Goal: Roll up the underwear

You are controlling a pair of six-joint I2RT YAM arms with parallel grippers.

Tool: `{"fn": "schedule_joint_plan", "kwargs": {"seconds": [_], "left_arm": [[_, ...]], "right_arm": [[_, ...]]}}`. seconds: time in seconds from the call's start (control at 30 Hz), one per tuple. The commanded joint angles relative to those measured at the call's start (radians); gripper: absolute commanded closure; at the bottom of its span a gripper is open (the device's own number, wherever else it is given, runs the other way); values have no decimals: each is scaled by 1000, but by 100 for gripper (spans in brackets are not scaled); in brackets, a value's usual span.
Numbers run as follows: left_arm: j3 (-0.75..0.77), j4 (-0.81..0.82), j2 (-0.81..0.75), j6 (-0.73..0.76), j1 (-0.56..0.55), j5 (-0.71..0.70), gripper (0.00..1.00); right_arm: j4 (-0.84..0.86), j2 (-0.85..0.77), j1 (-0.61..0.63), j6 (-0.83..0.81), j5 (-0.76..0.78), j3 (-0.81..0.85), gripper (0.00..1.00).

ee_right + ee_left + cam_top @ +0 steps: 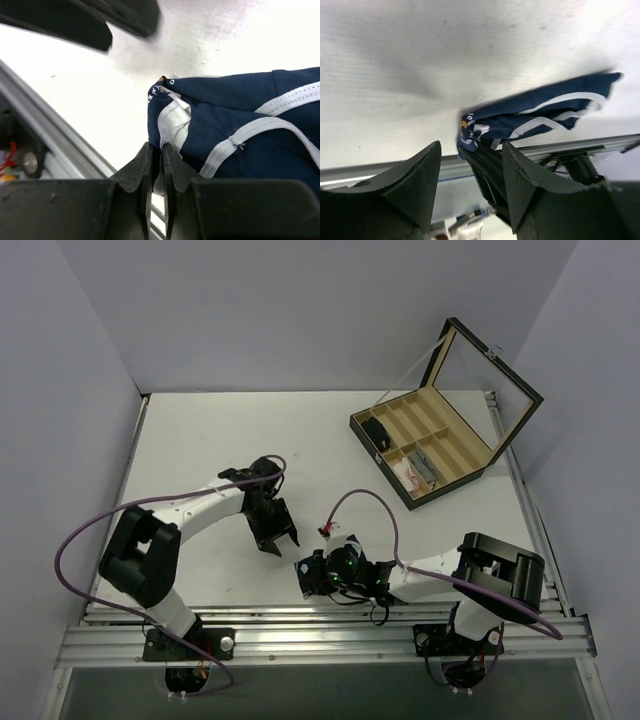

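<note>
The underwear (240,120) is dark navy with white trim and lies bunched on the white table near the front edge. My right gripper (161,146) is shut on its near edge, at the white lining. From above, the right wrist covers most of the underwear (352,541), and the right gripper (303,575) points left. In the left wrist view the underwear (540,110) stretches to the right beyond the dark right gripper (490,167). My left gripper (471,147) stands open with nothing in it, just left of and behind the garment; from above this left gripper (279,542) hangs over the table.
An open wooden divided box (465,462) with a raised glass lid stands at the back right. It holds a small black item (377,430) and a white-and-pink bundle (415,472). Aluminium rails (320,625) run along the near table edge, close to the garment.
</note>
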Motion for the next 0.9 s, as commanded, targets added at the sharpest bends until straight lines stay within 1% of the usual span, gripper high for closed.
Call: {"fn": "schedule_joint_plan", "kwargs": {"seconds": [0.0,0.07,0.1,0.13,0.23,0.3,0.43,0.5,0.63,0.87], "left_arm": [[-69,99,-108,44,28,48,41],[-113,185,-159,49,28,76,42],[-166,228,-174,53,27,96,42],[-192,298,-200,58,27,113,43],[-286,424,-238,49,25,180,45],[-323,463,-251,38,22,203,45],[-409,590,-263,13,14,245,46],[-427,621,-260,4,10,251,46],[-458,696,-245,-14,-10,271,47],[-519,747,-208,-25,-13,271,51]], "right_arm": [[35,6,-47,36,-181,-112,100],[50,9,-81,34,-213,-126,100],[60,12,-92,34,-224,-144,100],[96,12,-99,42,-234,-157,100],[164,20,-130,62,-268,-203,100],[193,35,-147,65,-291,-217,100],[312,75,-173,86,-337,-253,100],[328,98,-176,88,-354,-252,100],[417,131,-205,109,-383,-275,100],[492,188,-236,118,-431,-295,100]]}}
